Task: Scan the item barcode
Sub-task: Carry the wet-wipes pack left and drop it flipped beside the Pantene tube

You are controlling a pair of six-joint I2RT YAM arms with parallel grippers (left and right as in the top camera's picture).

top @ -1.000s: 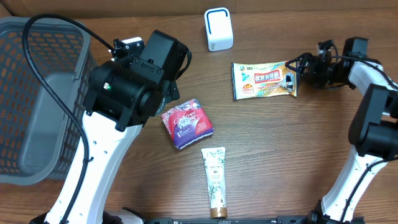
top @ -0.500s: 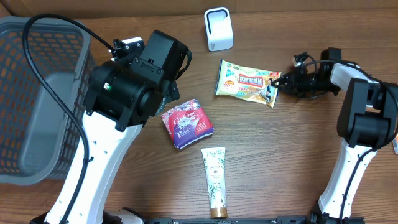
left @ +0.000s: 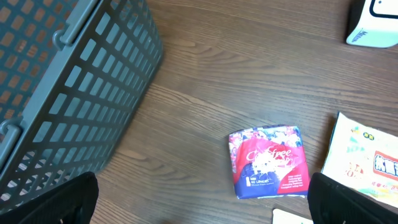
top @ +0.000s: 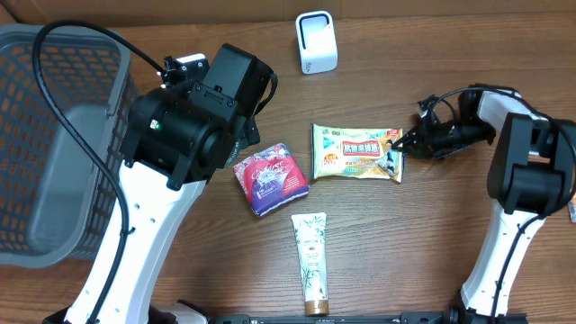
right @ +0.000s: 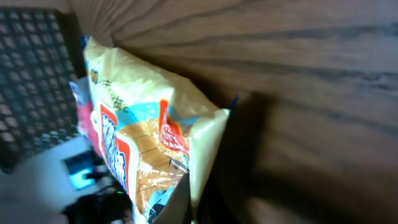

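script on the red packet [left: 269, 163] reads "carefree".

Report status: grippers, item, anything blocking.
Right gripper shut on yellow-white plastic snack packet. Left gripper open, beside grey mesh basket. Nothing between packet and white box scanner.

Reads to me as a mock shop checkout rigged in a robotics lab; wood-grain desk [top: 423, 252] w/ a grey mesh shopping basket [top: 27, 135] at its left end; small white box-like scanner [top: 316, 41] standing at the far side; retail goods lying flat btwn them: printed snack pack [top: 358, 153], red-purple soft pack [top: 270, 178], pale tube [top: 310, 261] w/ leaf print; all sealed & branded like shelf stock; lab side shows in the black-and-white left arm [top: 180, 135] & right arm [top: 526, 180] rising from the near edge, cables loose; beyond the desk I can't tell.
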